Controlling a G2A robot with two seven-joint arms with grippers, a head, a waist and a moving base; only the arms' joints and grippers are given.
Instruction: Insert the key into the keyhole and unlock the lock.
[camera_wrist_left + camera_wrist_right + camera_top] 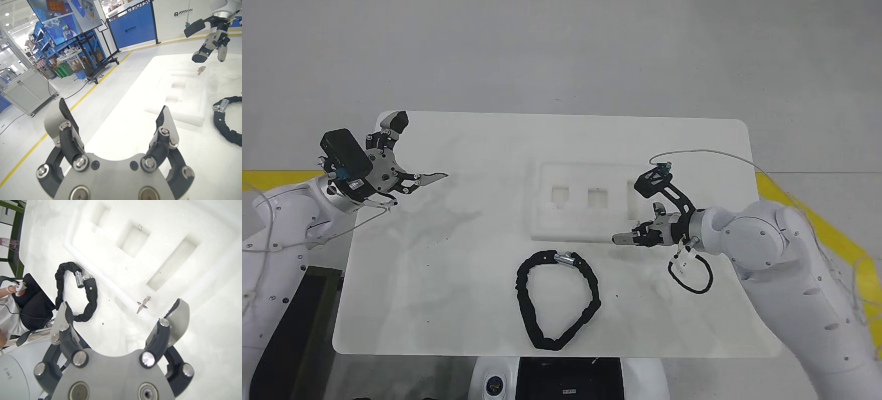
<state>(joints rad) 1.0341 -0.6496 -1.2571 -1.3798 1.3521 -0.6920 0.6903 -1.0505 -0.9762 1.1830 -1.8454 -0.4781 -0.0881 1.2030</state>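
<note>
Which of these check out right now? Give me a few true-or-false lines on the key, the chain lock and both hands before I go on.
1. The right hand is shut on the key. False: it is open and hovers above the key, which lies on the foam tray beside a recess.
2. The left hand is open and holds nothing. True.
3. The chain lock sits in one of the tray's recesses. False: it lies looped on the table, beside the tray.
4. The foam tray has three recesses. True.
</note>
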